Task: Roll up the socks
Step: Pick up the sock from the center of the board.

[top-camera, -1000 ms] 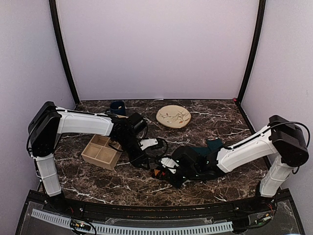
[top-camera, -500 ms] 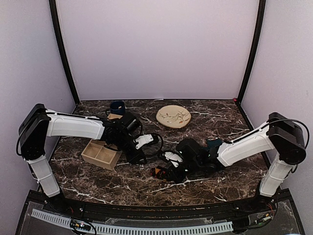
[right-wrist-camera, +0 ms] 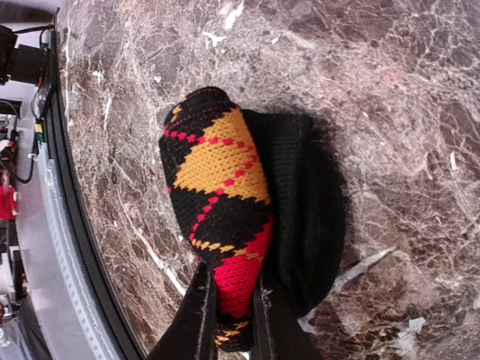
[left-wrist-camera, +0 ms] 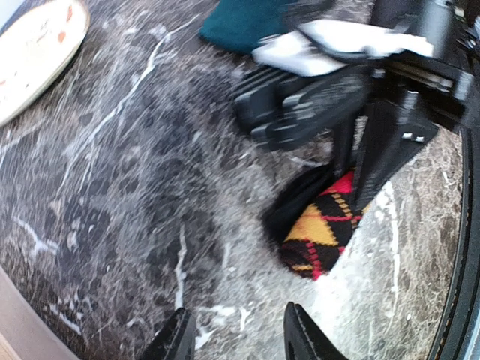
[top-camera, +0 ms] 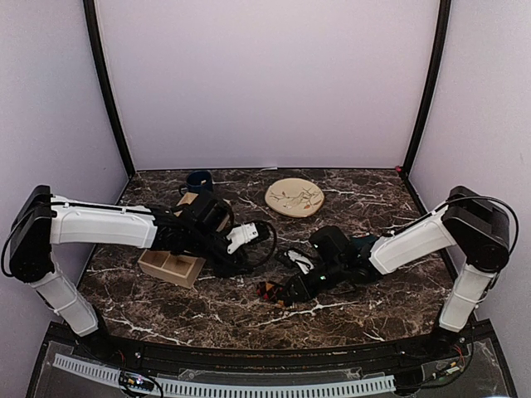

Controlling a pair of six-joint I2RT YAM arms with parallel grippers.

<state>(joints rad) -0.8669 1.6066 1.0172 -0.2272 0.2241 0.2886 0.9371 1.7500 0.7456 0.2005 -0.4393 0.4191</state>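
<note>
The black argyle sock, rolled into a bundle with red, orange and yellow diamonds, lies on the marble at front centre. My right gripper is shut on its red end, one finger on each side. From above, the right gripper reaches in from the right. The teal sock lies behind the right arm, mostly hidden; it shows at the top of the left wrist view. My left gripper hovers open over bare marble, a short way from the argyle sock, and from above it is left of the bundle.
A wooden divided box sits under the left arm. A dark blue mug stands at the back left. A round patterned plate lies at the back centre, its edge showing in the left wrist view.
The left arm has stretched out lower, its shoulder swinging left. The right wrist has moved back and up a little. The argyle sock stays in the right gripper, about where it was.
</note>
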